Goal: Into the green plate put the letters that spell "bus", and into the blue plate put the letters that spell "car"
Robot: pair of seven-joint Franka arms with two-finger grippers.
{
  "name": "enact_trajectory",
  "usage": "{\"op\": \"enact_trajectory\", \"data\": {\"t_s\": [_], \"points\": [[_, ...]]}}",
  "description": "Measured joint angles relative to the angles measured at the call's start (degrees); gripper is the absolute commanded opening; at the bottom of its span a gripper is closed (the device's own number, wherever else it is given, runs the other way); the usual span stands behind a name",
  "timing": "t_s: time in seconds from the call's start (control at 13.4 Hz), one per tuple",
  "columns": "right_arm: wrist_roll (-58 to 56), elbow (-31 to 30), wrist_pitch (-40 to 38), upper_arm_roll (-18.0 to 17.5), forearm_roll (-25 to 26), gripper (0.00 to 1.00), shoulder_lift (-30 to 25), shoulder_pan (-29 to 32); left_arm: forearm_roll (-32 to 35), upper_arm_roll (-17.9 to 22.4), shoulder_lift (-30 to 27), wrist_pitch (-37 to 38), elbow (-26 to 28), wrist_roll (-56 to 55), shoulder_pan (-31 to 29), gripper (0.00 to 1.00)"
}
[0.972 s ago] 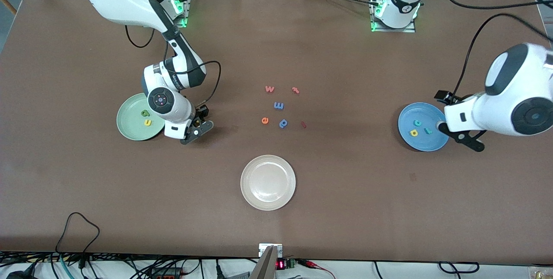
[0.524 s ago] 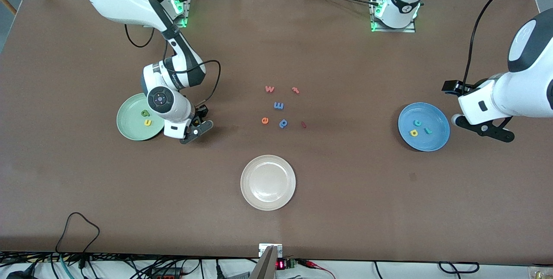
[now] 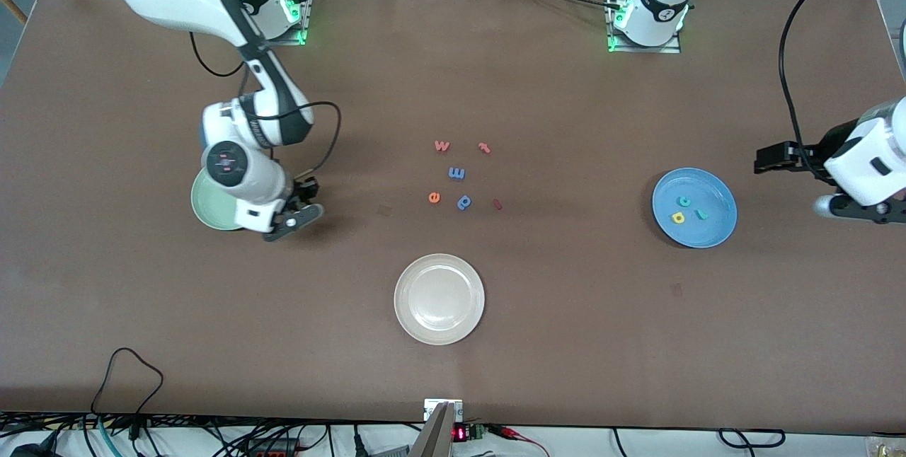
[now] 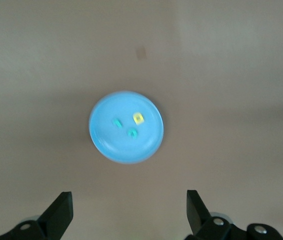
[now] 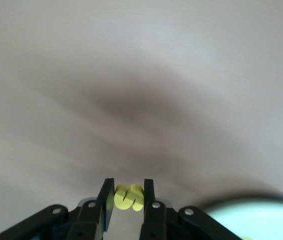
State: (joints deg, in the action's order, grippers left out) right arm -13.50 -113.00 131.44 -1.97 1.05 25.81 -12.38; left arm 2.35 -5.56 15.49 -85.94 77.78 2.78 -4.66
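On the counter (image 3: 566,315) I count three plates: the green plate (image 3: 202,206), the blue plate (image 3: 711,230) and a cream-white plate (image 3: 439,299). The cream-white plate sits nearest the front camera, and I use it as my landmark. Farther from the front camera than it lie six loose letters: an orange w (image 3: 442,146), a small orange letter (image 3: 484,148), a blue letter (image 3: 456,173), an orange e (image 3: 434,197), a blue round-bowled letter (image 3: 464,201) and a dark red piece (image 3: 497,204).

The blue plate, toward the left arm's end from the cream-white plate, holds three letters: a teal c (image 3: 684,201), a teal r (image 3: 701,214) and a yellow round-bowled letter (image 3: 678,217). The green plate, toward the right arm's end, is pale mint with a raised rim; the right arm's wrist covers most of it, so I cannot count its letters.

My right pincer (image 5: 128,199) is over the counter just beside the green plate's rim, pinching a yellow s (image 5: 128,197) between its fingers. My left pincer (image 4: 129,210) is spread wide, up over the counter toward the left arm's end from the blue plate.
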Motion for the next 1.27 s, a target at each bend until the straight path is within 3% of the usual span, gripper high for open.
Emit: {"op": "enact_trajectory", "data": {"t_s": [0.22, 0.37, 0.45, 0.75, 0.82, 0.9, 1.27], "points": [[-3.43, -0.25, -6.16, 0.13, 0.2, 0.09, -4.55, 7.86, -0.43, 4.15, -7.1, -10.62, 10.67, -0.06, 4.11, 1.0], [-6.29, -1.38, -7.08, 0.23, 0.21, 0.25, -5.21, 13.33, -1.49, 4.73, -11.67, -12.92, 16.57, -0.06, 5.47, 1.0], [-7.15, -2.07, -7.05, 0.24, 0.21, 0.34, -5.06, 15.19, -1.96, 4.77, -13.32, -13.1, 18.34, -0.07, 5.94, 1.0], [-7.38, -2.65, -6.89, -0.29, 0.21, 0.41, -4.45, 16.32, -4.51, 5.0, -15.0, -12.48, 20.48, -0.07, 6.34, 1.0], [-7.34, -2.65, -6.89, -0.42, 0.21, 0.78, -4.46, 16.14, -4.59, 4.99, -15.01, -11.31, 20.52, -0.08, 6.37, 1.0], [-7.16, -2.64, -6.87, -0.49, 0.2, 1.0, -4.47, 16.04, -4.6, 4.97, -15.03, -10.09, 20.39, -0.1, 6.43, 1.0], [-6.77, 0.85, -8.69, -0.46, 0.14, 1.0, -8.48, 16.17, -4.37, 3.78, -15.24, -8.0, 19.48, -0.12, 7.05, 1.0]]}}
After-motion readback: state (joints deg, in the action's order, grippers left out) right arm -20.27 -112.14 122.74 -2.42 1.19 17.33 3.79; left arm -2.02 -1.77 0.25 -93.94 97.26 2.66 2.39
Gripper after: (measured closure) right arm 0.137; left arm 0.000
